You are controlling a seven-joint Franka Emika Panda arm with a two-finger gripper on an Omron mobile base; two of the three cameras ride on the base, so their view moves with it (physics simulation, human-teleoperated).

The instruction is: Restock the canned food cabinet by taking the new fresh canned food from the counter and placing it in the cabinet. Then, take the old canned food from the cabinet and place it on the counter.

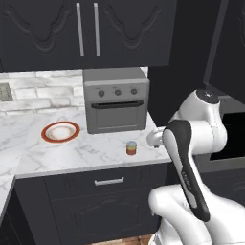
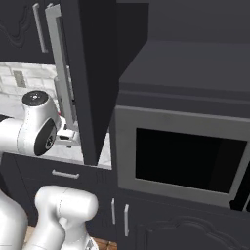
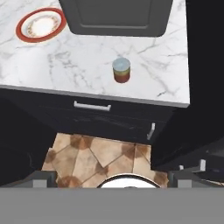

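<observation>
The red-orange can (image 1: pixel 131 148) with its silvery lid stands upright on the white marble worktop (image 1: pixel 57 153), near the front edge, in front of the grey toaster oven (image 1: pixel 116 100). A red-rimmed plate (image 1: pixel 60 131) lies well to its left and looks empty. The tall dark cabinet door (image 2: pixel 93 83) stands open. The gripper (image 3: pixel 112 180) hangs above the floor with its fingers spread wide, holding nothing.

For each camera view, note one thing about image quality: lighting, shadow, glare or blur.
Left base view: even light, red-orange can soft-edged on the bright counter. Right base view: the open cabinet door reads as a flat dark slab, microwave window black. Hand view: can crisp, faint shadow.
</observation>
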